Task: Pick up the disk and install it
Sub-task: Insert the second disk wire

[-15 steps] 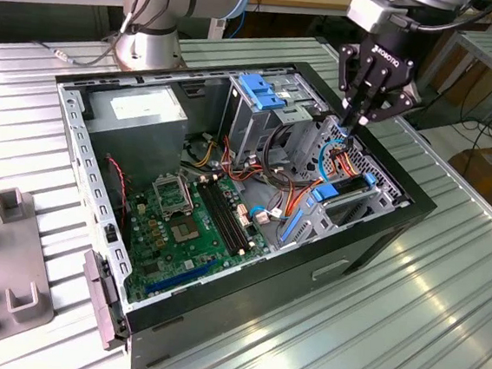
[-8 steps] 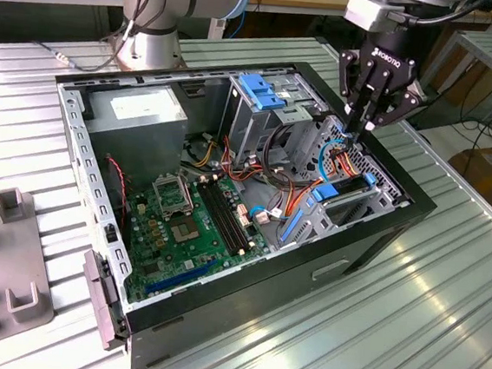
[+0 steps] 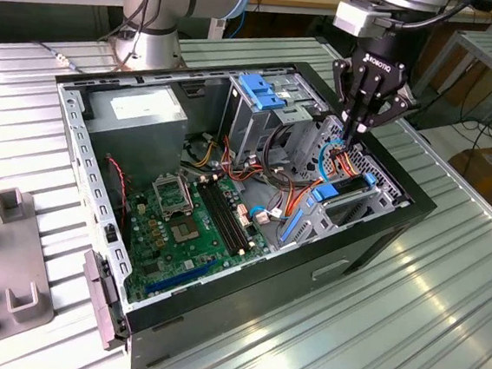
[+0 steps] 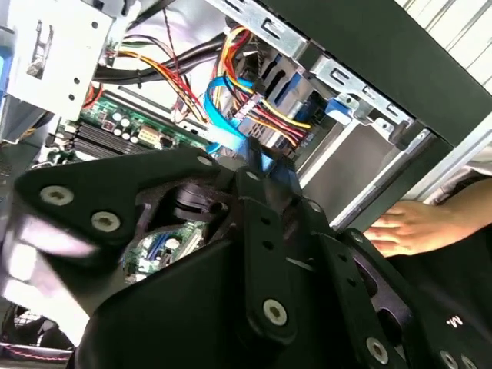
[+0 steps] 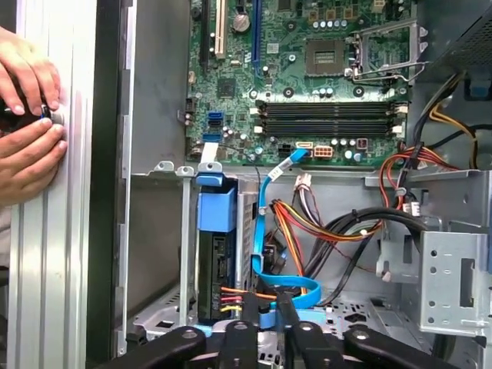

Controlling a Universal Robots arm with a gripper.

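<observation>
The disk (image 5: 214, 261) sits on edge in a bay of the open computer case (image 3: 371, 240), dark, with a blue carrier tab (image 5: 215, 207) at its end; in the exterior view it lies low in the bay on that view's right (image 3: 348, 187). My gripper (image 3: 353, 135) reaches down into the case just behind the disk's cabled end. In both wrist views its black fingers (image 5: 250, 311) are drawn close together on a blue flat cable (image 5: 265, 269) that loops beside the disk's red, yellow and orange wires (image 5: 238, 294). The gripper (image 5: 267, 311) does not hold the disk.
A person's hands (image 5: 27, 115) rest on the ribbed table just outside the case wall. Inside are the motherboard (image 3: 190, 223), a grey power-supply box (image 3: 139, 113) and a metal drive cage with a blue latch (image 3: 259, 90). A grey fixture (image 3: 4, 257) stands at the exterior view's left.
</observation>
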